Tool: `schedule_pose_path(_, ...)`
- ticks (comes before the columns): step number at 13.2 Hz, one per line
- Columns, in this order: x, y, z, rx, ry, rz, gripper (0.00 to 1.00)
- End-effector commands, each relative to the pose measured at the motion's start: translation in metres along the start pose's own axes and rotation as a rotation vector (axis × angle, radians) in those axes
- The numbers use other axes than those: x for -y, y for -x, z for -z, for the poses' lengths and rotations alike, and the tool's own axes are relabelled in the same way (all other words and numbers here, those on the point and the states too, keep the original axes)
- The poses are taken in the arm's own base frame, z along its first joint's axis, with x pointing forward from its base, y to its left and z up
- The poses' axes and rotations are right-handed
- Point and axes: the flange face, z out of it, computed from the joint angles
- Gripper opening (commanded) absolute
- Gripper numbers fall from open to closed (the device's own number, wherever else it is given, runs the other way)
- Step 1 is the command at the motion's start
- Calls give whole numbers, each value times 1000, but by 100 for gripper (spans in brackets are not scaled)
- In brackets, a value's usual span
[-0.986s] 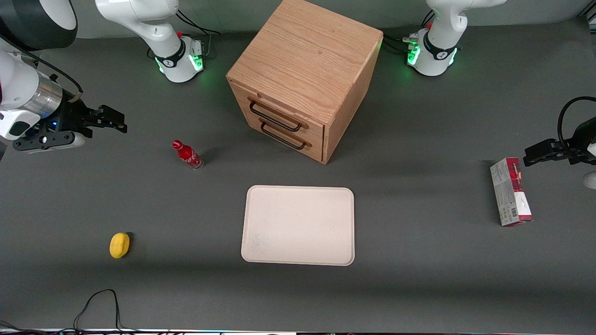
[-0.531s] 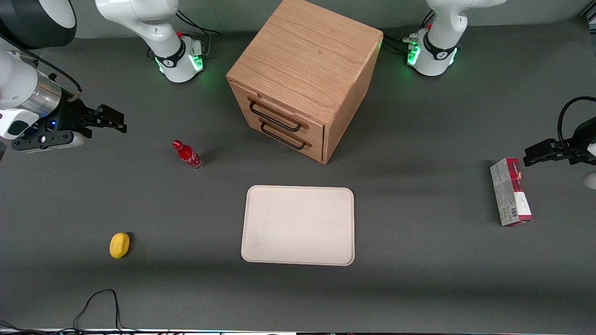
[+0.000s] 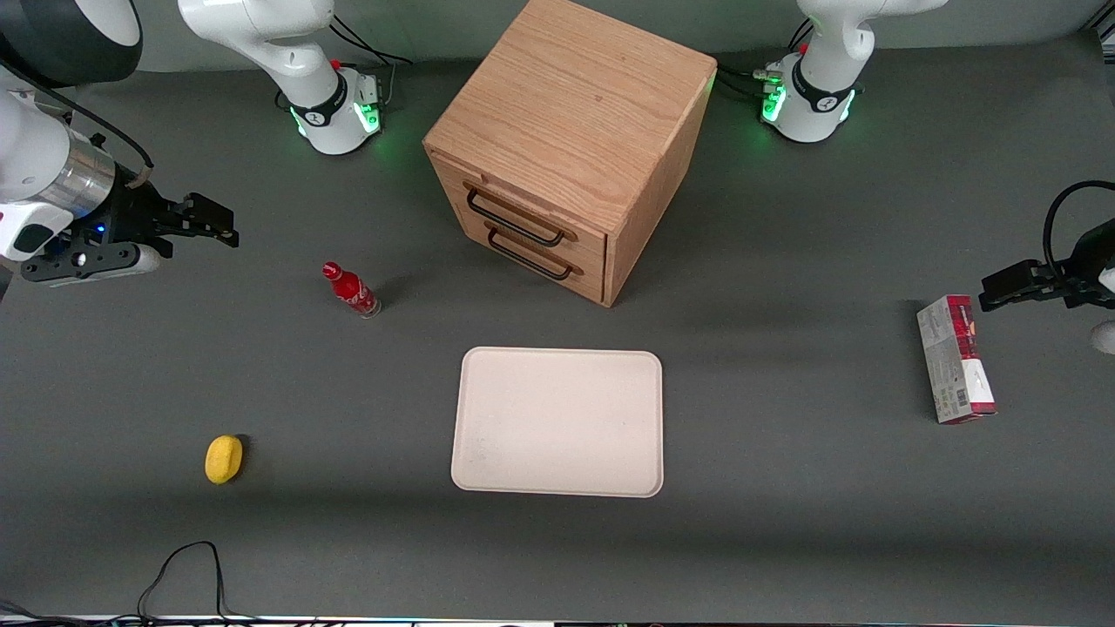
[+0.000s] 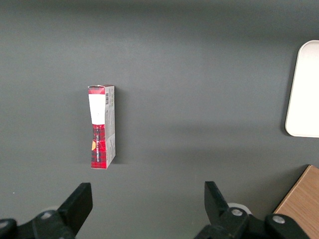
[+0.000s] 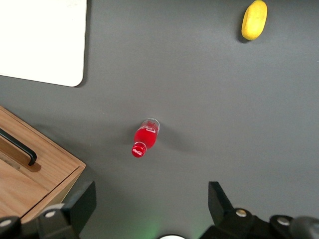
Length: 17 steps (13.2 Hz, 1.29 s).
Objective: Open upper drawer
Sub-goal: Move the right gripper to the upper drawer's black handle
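Worktop (image 3: 784, 540): a dark grey surface carrying all items, with wide bare stretches between them.

Cabinet (image 3: 575, 113): an oak cube standing at the worktop's edge farthest from the front camera, about midway along it and turned at an angle, so that one lower corner points toward the tray. The upper drawer (image 3: 523, 205) is the topmost of its two fronts, closed flush with the frame, its black wire handle (image 3: 514, 219) lying along the front. The lower drawer (image 3: 540, 252) sits directly beneath, also closed. The worktop in front of both drawers is bare as far as the bottle.

Tray (image 3: 557, 422): a cream rectangle with rounded corners, flat on the worktop, nearer the front camera than the cabinet and apart from it.

Gripper (image 3: 213, 225): at the working arm's end of the worktop, raised above the surface and well apart from the cabinet. The jaws stand apart with nothing between them, as the right wrist view shows.

Carton (image 3: 956, 359): a red and grey box lying flat toward the parked arm's end.

Bottle (image 3: 350, 289): red, upright, between the gripper and the cabinet, near neither worktop edge.

Yellow object (image 3: 223, 459): small and rounded, toward the working arm's end, nearer the front camera than the bottle.
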Motion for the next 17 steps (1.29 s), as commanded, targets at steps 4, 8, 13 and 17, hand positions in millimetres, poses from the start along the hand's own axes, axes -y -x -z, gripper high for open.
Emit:
schedule_pose_path(4, 89, -52, 7, 64, 39, 126, 100)
schedule_pose_path(8, 215, -82, -38, 112, 81, 64, 100)
schedule_pose_path(13, 306, -55, -68, 151, 83, 207, 100)
schedule_pose_path(17, 341, -38, -96, 197, 80, 384, 100)
